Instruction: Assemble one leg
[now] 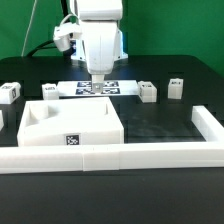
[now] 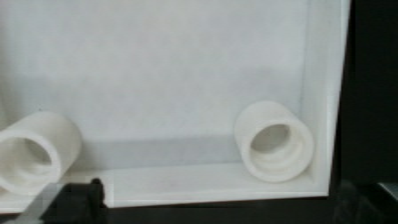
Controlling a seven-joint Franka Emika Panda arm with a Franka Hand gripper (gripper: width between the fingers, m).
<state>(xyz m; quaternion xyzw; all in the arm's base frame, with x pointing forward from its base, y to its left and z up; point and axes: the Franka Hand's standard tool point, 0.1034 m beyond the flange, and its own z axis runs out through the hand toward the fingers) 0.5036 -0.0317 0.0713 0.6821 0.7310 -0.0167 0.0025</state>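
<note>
Step in hand, by my judgement: the approach before the first pick, with no leg seized and none fitted. My tool [image 1: 97,80] hangs in the upper middle of the exterior view, directly over the marker board [image 1: 115,90]; it does not touch that board. In the wrist view one dark fingertip [image 2: 71,200] shows at one edge and a sliver of the other at the opposite edge, well apart with only white plastic between them; I therefore record the tool as spread wide and holding nothing. Four legs stand on the black worktop [image 1: 160,120] in a row across mid-frame: the left-edge leg [image 1: 10,93], the left-centre leg [image 1: 50,90], the right-centre leg [image 1: 148,92] and the far-right leg [image 1: 177,87]; all are apart from the tool. The panel [image 1: 40,135] sits lower left of centre, close against the border wall [image 1: 130,155]; contact between them is not determinable. The wrist view appears to look into that panel and shows a corner socket [image 2: 276,140] and a second socket [image 2: 32,152], both vacant. Next move, in my opinion: move over the panel and lower to it. Risk noted: an off-centre grip may later tip so small a post as a leg.
</note>
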